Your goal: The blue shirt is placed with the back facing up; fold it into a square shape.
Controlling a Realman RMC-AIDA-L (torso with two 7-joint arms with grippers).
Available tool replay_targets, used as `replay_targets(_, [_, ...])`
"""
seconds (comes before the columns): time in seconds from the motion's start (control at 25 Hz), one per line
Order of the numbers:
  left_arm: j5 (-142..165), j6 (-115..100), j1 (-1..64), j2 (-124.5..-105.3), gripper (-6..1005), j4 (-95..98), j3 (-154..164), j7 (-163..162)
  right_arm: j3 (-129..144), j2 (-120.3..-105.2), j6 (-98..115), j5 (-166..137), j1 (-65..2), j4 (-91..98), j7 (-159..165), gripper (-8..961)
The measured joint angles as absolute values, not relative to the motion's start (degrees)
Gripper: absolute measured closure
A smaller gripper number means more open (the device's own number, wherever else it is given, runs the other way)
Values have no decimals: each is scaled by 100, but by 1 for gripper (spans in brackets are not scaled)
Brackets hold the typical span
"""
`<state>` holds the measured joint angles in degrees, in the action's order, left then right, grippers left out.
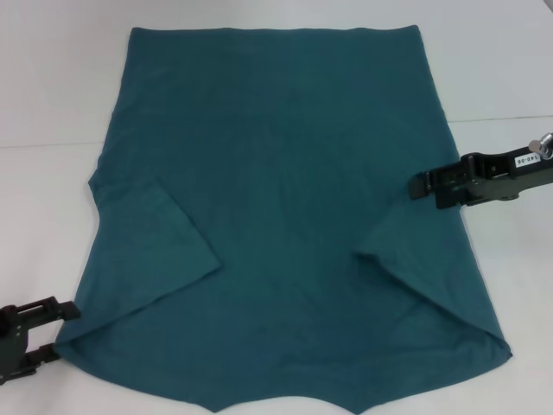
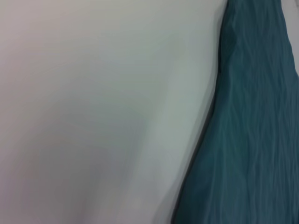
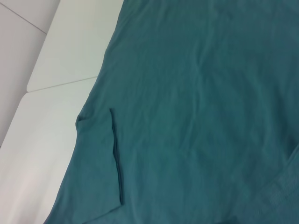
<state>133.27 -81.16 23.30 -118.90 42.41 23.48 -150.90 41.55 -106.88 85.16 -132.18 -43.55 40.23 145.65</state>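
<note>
Teal blue shirt (image 1: 285,216) flat on white tabletop (image 1: 52,78), sleeves folded in | right pincer (image 1: 418,187) at 3 o'clock edge, grip unclear | left pincer (image 1: 60,333) at 8 o'clock corner, parted, empty

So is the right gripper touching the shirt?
Cannot tell. In the head view the right gripper overlaps the shirt's edge, but contact or hovering isn't clear.

I am seeing bright, even light on the white tabletop (image 1: 52,86), with no glare. The blue shirt (image 1: 285,216) is throwing only thin shadows under its folds. The left wrist view is looking blurred and out of focus.
</note>
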Motion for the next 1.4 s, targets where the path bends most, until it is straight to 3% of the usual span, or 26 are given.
replay_targets(1.04, [13331, -8099, 2487, -11891, 396, 4138, 2408, -15000, 4078, -10687, 8507, -13202, -4298, 4037, 14554, 273])
replay_targets(1.24, [13314, -8207, 2488, -11856, 638, 4140, 2393, -14868, 4078, -10688, 8508, -13200, -4298, 4031, 14517, 274])
replay_targets(1.4, [13309, -8263, 2488, -11846, 773, 4140, 2376, -14822, 4078, -10688, 8508, -13201, -4297, 4026, 14510, 273])
